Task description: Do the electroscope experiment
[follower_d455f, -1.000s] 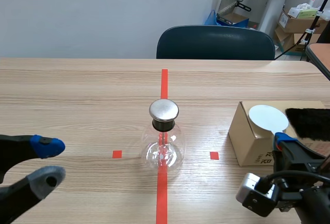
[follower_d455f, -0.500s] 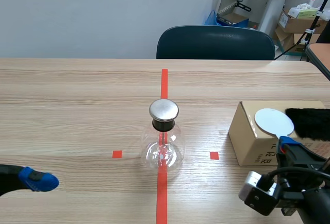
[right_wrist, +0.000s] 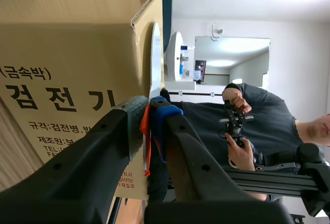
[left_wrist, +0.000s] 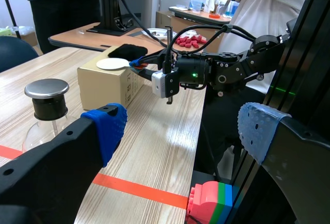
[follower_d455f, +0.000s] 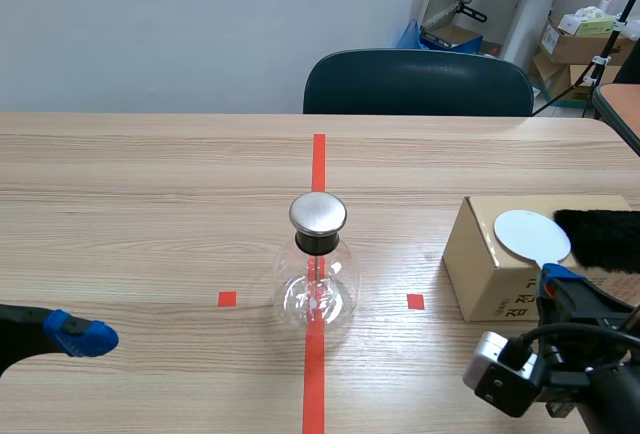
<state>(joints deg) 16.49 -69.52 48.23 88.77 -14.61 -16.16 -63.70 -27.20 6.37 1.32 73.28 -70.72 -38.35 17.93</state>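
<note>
right hand [right_wrist: 148, 111]: pads pinching the orange handle [right_wrist: 147, 152] of the white disc [follower_d455f: 531, 233] on the box [follower_d455f: 480, 276] — likely setting it down | left hand [left_wrist: 180, 126]: spread, holding nothing | electroscope [follower_d455f: 318, 264]: mid-tabletop [follower_d455f: 150, 204], well apart from both hands | the pinch shows in the right wrist view — the scene view shows it too

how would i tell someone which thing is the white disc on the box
Find the cardboard box on the table's right side. Two things are on its top: a black furry cloth and, on the side toward the glass flask, the disc. It is the flat, round, white one, its orange handle pinched in the right gripper.
</note>
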